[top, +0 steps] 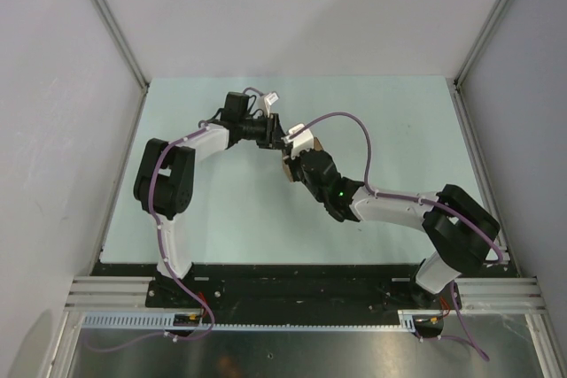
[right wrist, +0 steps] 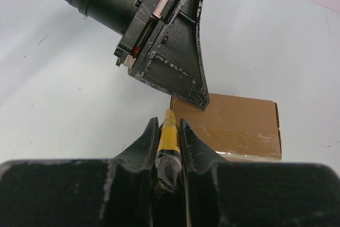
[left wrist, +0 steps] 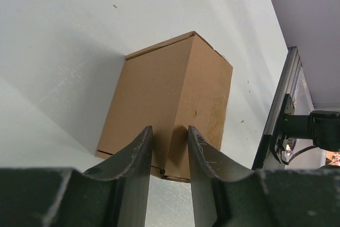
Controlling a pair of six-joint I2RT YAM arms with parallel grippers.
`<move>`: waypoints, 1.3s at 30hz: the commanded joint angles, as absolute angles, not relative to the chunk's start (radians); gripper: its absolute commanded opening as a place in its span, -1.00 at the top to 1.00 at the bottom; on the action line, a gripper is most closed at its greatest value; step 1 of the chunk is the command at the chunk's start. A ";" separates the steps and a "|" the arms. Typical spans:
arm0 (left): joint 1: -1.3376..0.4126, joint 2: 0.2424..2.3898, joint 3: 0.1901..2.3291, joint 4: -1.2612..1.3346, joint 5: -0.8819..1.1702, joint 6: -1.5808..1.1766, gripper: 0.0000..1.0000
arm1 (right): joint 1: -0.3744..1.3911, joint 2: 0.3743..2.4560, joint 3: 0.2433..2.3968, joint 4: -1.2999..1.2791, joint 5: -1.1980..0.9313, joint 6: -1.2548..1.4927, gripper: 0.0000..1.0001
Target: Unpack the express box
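Observation:
The express box (left wrist: 170,89), a small plain brown carton with its flaps shut, is held up over the table's middle; in the top view only slivers of the box (top: 286,165) show between the two grippers. My left gripper (left wrist: 169,131) straddles one upright corner of the box, a finger pressed on each adjoining face. In the right wrist view one of its fingers (right wrist: 180,62) rests on the box's (right wrist: 239,126) top left corner. My right gripper (right wrist: 169,123) is shut on a slim yellow cutter knife (right wrist: 170,131), whose tip points at the box's near left corner.
The pale green table (top: 221,219) is walled by grey panels with aluminium posts (top: 142,86) at the back corners. A black base rail (top: 301,281) runs along the near edge. A purple cable (top: 354,121) loops above the right arm.

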State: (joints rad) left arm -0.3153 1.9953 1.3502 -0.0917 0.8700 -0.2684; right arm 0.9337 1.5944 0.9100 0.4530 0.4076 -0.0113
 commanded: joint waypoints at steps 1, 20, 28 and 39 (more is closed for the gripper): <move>-0.311 2.028 1.342 -0.183 0.799 -0.186 0.29 | 0.940 1.595 0.945 0.473 0.442 -0.034 1.00; -0.311 2.045 1.365 -0.230 0.707 -0.149 0.40 | 0.953 1.505 0.946 0.181 0.434 0.064 1.00; -0.313 2.043 1.362 -0.238 0.709 -0.141 0.40 | 0.931 1.606 0.945 0.216 0.413 0.067 1.00; -0.314 2.052 1.365 -0.241 0.732 -0.144 0.42 | 0.910 1.670 0.945 0.319 0.417 0.029 1.00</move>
State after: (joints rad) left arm -0.3157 1.9957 1.3792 -0.1417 0.8436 -0.2276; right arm 0.9310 1.6039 0.9474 0.3500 0.4202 0.0441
